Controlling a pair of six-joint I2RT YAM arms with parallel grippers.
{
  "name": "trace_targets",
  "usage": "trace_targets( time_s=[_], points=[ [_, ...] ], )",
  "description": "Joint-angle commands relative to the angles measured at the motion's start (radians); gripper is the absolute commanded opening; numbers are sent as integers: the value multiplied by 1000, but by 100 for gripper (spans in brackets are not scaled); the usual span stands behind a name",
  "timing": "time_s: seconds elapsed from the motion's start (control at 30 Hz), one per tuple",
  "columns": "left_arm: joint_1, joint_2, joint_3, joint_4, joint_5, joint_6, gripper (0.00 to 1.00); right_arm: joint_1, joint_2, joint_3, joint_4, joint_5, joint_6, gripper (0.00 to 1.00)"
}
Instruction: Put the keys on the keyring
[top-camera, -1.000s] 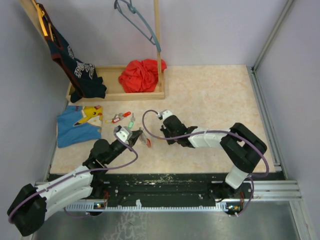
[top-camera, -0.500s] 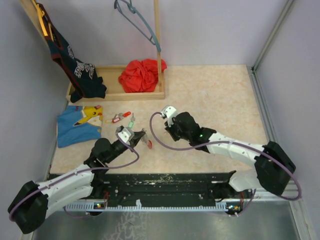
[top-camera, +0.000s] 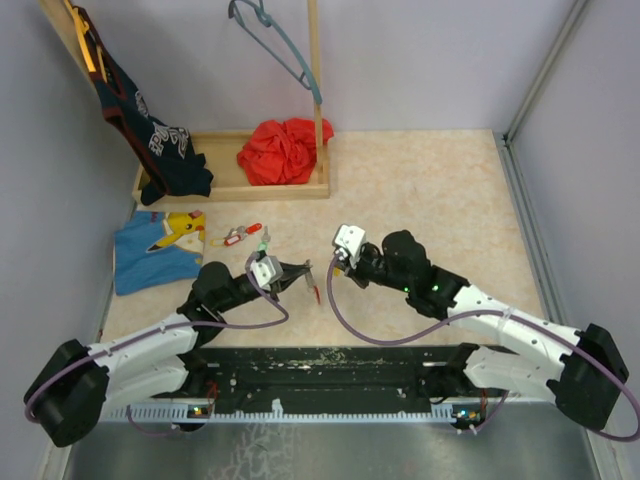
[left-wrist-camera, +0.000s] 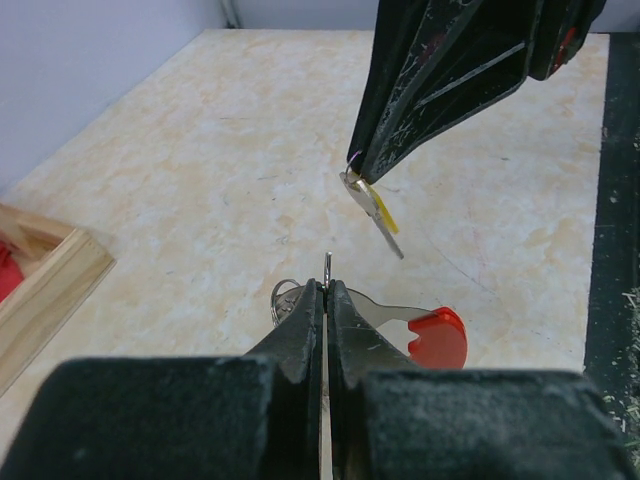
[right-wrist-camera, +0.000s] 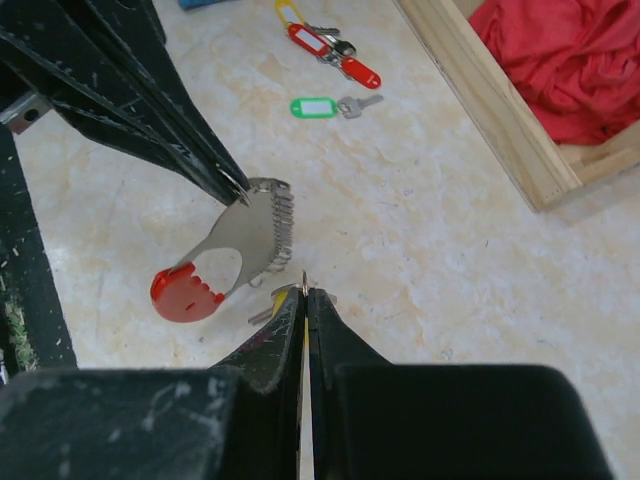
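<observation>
The loose keys (right-wrist-camera: 315, 107), with green and red tags, lie on the tabletop (top-camera: 430, 190) just in front of the wooden tray (top-camera: 225, 192). Farther from the tray toward my bases, below its right end, my left gripper (left-wrist-camera: 327, 292) is closed tight on a thin wire loop of the keyring (right-wrist-camera: 250, 235). Its flat metal plate and red end hang free off the tabletop. Just right of that, past the tray's right corner, my right gripper (right-wrist-camera: 305, 297) is pinched shut on the top end of the yellow key (left-wrist-camera: 378, 208), which dangles tip-down near the keyring without touching it.

I judge both pieces light, stiff and slick, so each can swivel in such a narrow pinch. The coil probably springs. I would grip the key by its head and the keyring at the loop, leaving the coil clear.
</observation>
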Motion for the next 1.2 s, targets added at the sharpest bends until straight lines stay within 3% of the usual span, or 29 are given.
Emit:
trace_targets(
  time_s=[0.0, 0.27, 1.17],
  points=[
    [5, 23, 53, 51, 149, 61, 0, -5, -26, 6, 27, -121, -89, 0],
    [5, 31, 72, -13, 262, 161, 0, -4, -24, 7, 8, -208, -170, 0],
    [5, 59, 84, -68, 303, 207, 0, 6, 34, 34, -54, -313, -245, 0]
  ],
)
